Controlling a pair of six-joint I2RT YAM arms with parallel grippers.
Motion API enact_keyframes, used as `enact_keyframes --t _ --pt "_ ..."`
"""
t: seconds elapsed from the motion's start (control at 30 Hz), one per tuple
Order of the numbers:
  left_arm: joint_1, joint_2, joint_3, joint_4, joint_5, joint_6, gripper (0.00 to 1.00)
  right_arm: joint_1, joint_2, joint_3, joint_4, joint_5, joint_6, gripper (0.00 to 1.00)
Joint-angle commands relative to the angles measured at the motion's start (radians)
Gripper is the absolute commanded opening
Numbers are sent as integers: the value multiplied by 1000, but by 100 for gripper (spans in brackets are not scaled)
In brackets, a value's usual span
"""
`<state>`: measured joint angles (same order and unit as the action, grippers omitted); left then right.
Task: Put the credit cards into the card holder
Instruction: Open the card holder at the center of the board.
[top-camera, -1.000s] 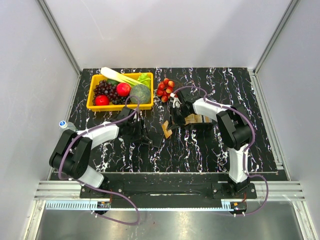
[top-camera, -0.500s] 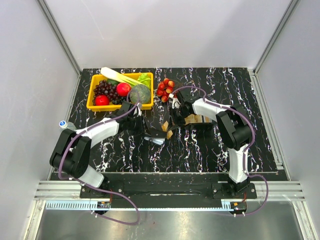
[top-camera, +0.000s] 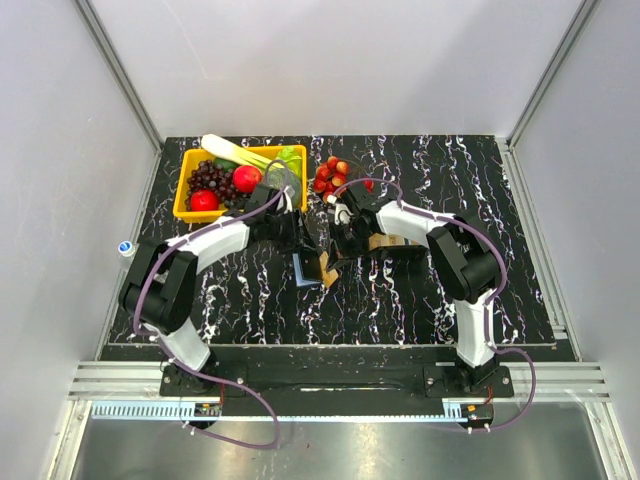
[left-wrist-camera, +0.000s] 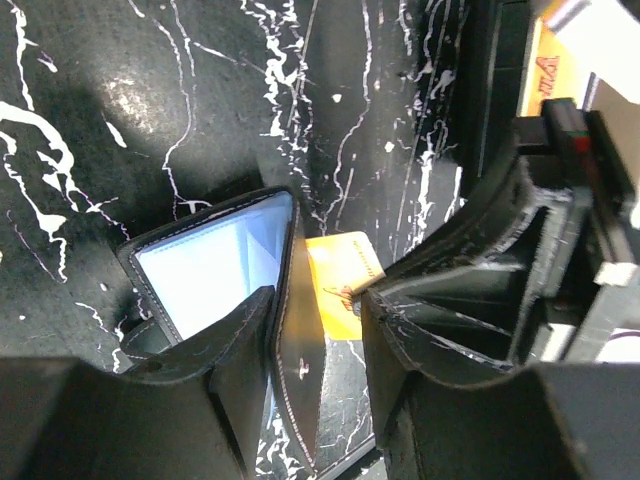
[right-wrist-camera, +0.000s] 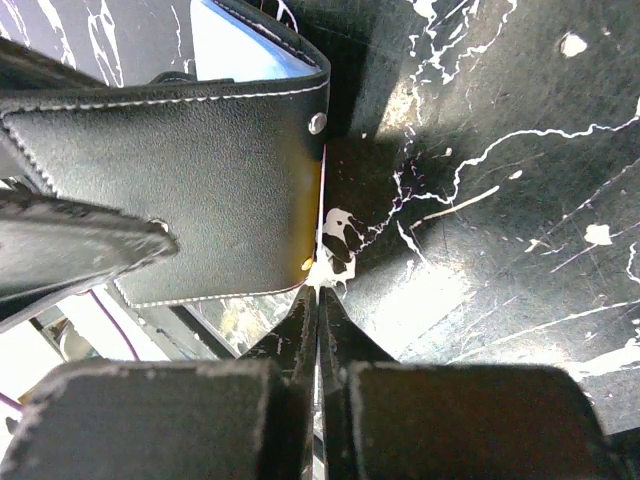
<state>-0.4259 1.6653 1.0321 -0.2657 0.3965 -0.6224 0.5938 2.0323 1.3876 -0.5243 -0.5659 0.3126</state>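
Note:
The card holder (top-camera: 310, 266) stands open at the table's middle, black outside (right-wrist-camera: 180, 190), light blue inside (left-wrist-camera: 215, 265). My left gripper (top-camera: 303, 243) is open and straddles one black flap (left-wrist-camera: 300, 345); the flap leans on the left finger with a gap to the right finger. My right gripper (top-camera: 336, 252) is shut on an orange credit card (left-wrist-camera: 345, 290), seen edge-on in the right wrist view (right-wrist-camera: 321, 215), right against the holder's flap edge. More tan cards (top-camera: 386, 242) lie under the right arm.
A yellow basket (top-camera: 190, 212) of fruit and vegetables stands at the back left. A bunch of red cherry tomatoes (top-camera: 330, 178) lies just behind both grippers. A bottle cap (top-camera: 125, 247) shows beyond the table's left edge.
My left gripper moved right and toward the back, up to the right gripper, and the card holder now stands open beside the card. The right gripper shifted slightly left with its card.

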Motion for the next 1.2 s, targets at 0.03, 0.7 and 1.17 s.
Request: enact_keyframes --t 0.03,0.7,1.17 --pt "-2 51 49 26 10 -13 44 5 -17 16 14 -51 16 0" --pt "-20 172 22 270 239 -188 18 15 9 22 21 -45 40 1" --pt "-85 165 -24 200 -35 -192 4 5 -222 -67 18 423 169 0"
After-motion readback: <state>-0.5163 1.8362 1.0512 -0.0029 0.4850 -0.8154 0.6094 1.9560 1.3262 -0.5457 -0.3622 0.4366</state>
